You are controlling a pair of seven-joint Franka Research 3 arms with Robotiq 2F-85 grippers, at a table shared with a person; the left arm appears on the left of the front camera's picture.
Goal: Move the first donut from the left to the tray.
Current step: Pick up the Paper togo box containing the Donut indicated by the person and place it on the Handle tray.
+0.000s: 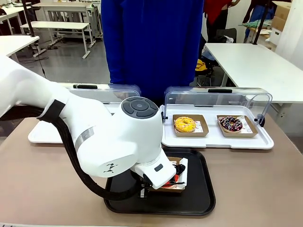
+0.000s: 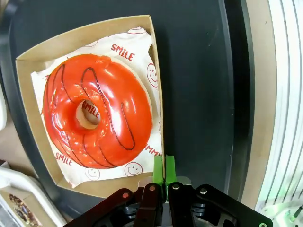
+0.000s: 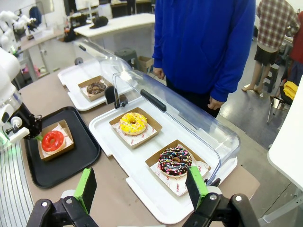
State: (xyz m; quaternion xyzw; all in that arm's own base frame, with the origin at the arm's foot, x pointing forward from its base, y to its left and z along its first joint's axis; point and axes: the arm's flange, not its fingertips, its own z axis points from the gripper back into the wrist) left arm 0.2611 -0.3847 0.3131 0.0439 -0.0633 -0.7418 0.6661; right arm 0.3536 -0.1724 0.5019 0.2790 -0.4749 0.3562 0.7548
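Left gripper (image 2: 164, 171) clenched on the side wall of the cardboard box (image 2: 156, 61), green pads (image 2: 158, 169) pressed together with the thin brown wall pinched between them; box sitting on the black tray (image 2: 199, 85), paper liner printed with "SMILE" and smiley faces. Red-glazed donut (image 2: 97, 111) in the box, just ahead and to one side of the fingertips, glossy, with thin dark lines across the glaze; not touched by the pads. Bare tray floor on the other side of the fingers, up to the raised rim.

From the front: left arm across the near table, wrist low over the tray (image 1: 201, 189); box corner (image 1: 176, 188) peeking out beneath the wrist housing; donut itself mostly hidden by the arm.

Right gripper (image 3: 142, 188) released, 2 green pads (image 3: 85, 188) spread wide apart, nothing between them; held above the table edge. Far ahead and left of it: tray (image 3: 75, 161) with red donut (image 3: 52, 140) in its box, left gripper (image 3: 34, 133) at the box edge. Directly ahead: white tray (image 3: 142, 184) with clear domed lid (image 3: 189, 118) swung up, holding yellow donut (image 3: 133, 123) and chocolate sprinkled donut (image 3: 174, 161), each boxed. Beyond, a 2nd white tray (image 3: 75, 94) with 1 brown donut (image 3: 96, 87). Person in blue top (image 3: 203, 42) at the far side, hand (image 3: 216, 103) hanging near the lid.
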